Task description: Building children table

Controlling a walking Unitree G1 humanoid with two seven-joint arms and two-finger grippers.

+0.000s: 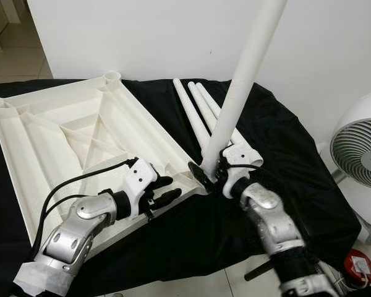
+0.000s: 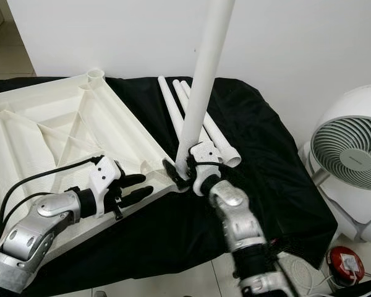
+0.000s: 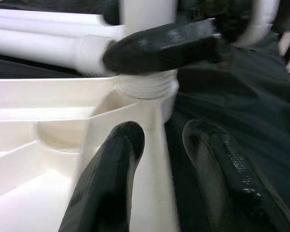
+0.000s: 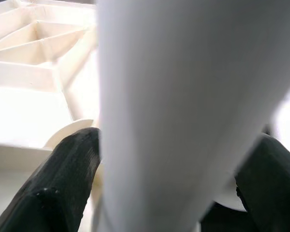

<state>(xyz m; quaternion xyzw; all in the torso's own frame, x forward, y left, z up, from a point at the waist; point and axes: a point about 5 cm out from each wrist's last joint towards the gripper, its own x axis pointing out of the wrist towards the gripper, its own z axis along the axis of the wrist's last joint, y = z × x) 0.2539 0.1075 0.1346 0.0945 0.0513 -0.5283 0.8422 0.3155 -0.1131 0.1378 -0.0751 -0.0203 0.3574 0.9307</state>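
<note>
One long white plastic table leg [image 1: 238,93], upright with a slight tilt, threaded foot at the near corner socket of the upturned white ribbed plastic tabletop [image 1: 80,133] on black cloth. Right gripper [image 1: 215,173] clenched around its base. Left gripper [image 1: 164,190], fingers parted, hovers over the tabletop edge just beside. Three spare white legs [image 1: 201,108] lie behind. Step: seating the first leg (next, likely twisting it home squarely).

I am in a plain room of a home: a bare white wall [image 1: 334,55], pale floor tiles [image 1: 18,59], a white fan [image 2: 352,154] standing on the floor, and a low surface draped in black cloth [image 1: 284,142] where a child's tabletop [image 1: 62,136] lies upside down.
</note>
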